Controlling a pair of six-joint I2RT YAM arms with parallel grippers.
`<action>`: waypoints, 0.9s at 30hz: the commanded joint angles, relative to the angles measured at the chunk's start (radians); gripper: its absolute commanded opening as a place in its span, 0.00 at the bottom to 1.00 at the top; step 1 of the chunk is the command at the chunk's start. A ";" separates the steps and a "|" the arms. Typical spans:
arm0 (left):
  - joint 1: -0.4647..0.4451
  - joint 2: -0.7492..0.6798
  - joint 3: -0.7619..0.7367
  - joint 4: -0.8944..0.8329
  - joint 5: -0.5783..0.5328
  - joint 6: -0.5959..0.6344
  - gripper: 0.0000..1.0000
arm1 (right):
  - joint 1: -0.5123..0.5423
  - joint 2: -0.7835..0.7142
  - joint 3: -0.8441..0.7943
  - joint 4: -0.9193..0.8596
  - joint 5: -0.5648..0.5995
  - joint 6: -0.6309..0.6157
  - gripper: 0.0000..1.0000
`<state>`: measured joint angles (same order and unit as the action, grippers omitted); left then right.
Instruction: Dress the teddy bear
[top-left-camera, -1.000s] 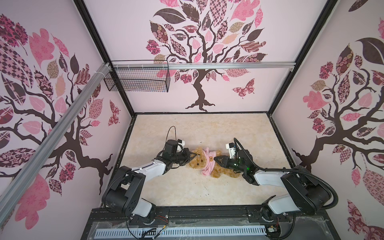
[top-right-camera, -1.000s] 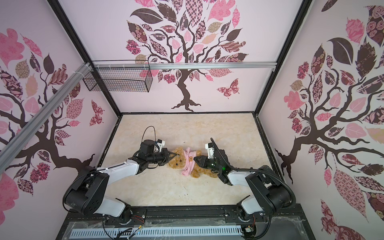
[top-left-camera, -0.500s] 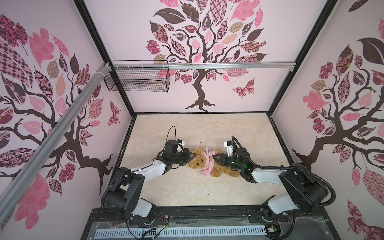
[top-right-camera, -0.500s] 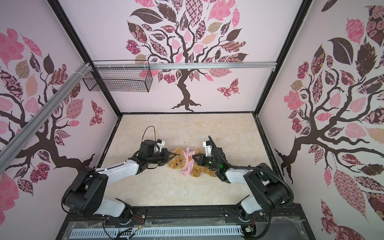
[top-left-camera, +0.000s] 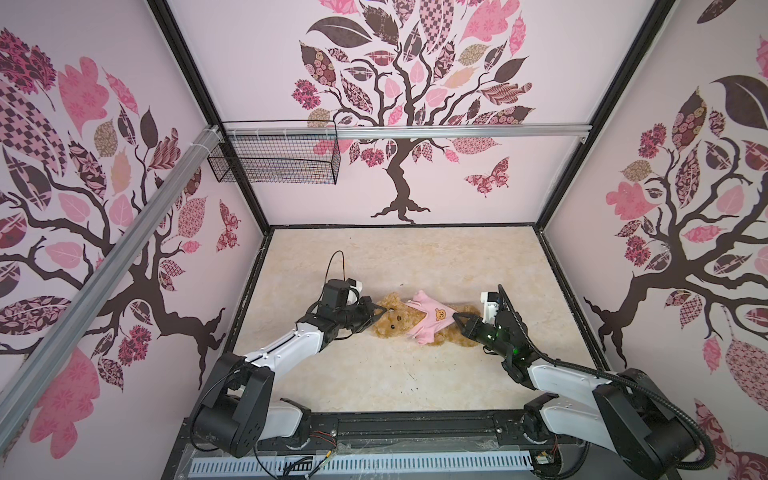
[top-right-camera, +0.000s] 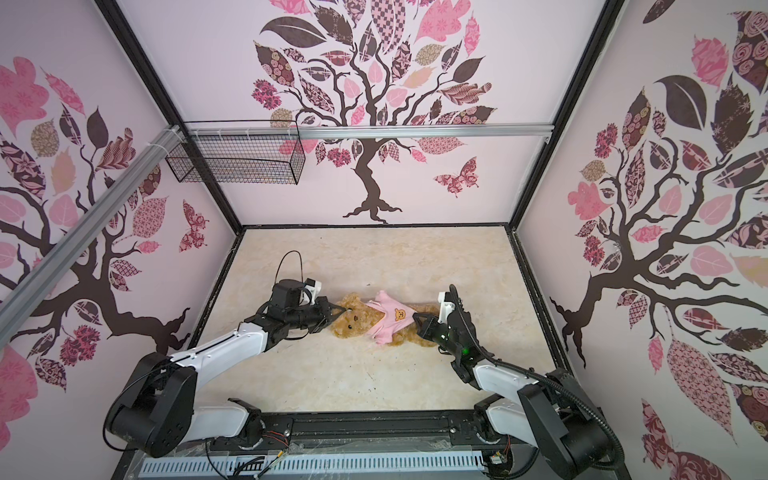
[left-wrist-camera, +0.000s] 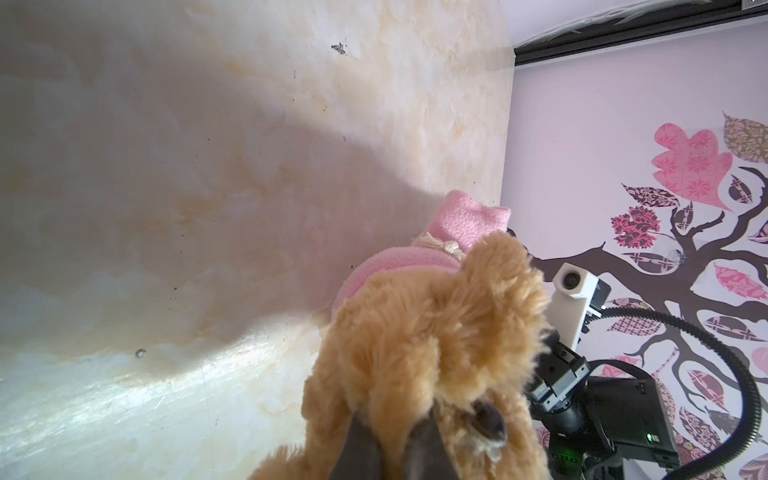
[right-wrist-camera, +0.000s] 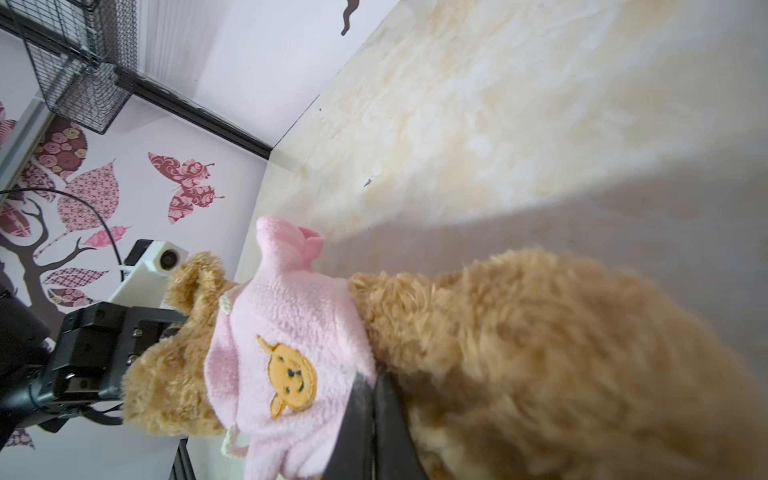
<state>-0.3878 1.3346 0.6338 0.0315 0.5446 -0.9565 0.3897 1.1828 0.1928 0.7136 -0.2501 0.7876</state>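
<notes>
The teddy bear (top-left-camera: 395, 326) (top-right-camera: 353, 326) lies on its back mid-table, head to the left, legs to the right. A pink shirt (top-left-camera: 432, 322) (top-right-camera: 392, 320) with an orange bear emblem covers its chest, and one sleeve sticks up toward the back. My left gripper (top-left-camera: 381, 309) (left-wrist-camera: 392, 419) is shut on a tuft of fur on the bear's head (left-wrist-camera: 436, 332). My right gripper (top-left-camera: 456, 317) (right-wrist-camera: 368, 376) is shut at the shirt's lower hem (right-wrist-camera: 291, 332), pinching its edge against the belly fur (right-wrist-camera: 540, 353).
A black wire basket (top-left-camera: 272, 158) hangs from the aluminium rail at the back left. Patterned walls close in the marbled table (top-left-camera: 374, 382) on three sides. The black base rail runs along the front edge.
My right gripper has closed at the shirt's hem and shifted to the right, toward the bear's legs. The left gripper has kept its hold on the head.
</notes>
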 joint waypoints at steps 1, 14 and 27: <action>0.061 -0.036 0.010 -0.033 -0.088 -0.008 0.00 | -0.057 0.020 -0.005 -0.057 0.157 -0.011 0.00; 0.015 0.064 -0.014 0.205 0.025 -0.234 0.00 | 0.033 0.278 0.190 0.014 -0.222 -0.141 0.11; 0.015 0.093 -0.024 0.168 -0.018 -0.283 0.05 | 0.053 0.205 0.141 -0.033 -0.190 -0.217 0.35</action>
<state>-0.3664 1.4086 0.6308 0.1810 0.5354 -1.2472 0.4374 1.3716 0.3367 0.6594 -0.4450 0.5747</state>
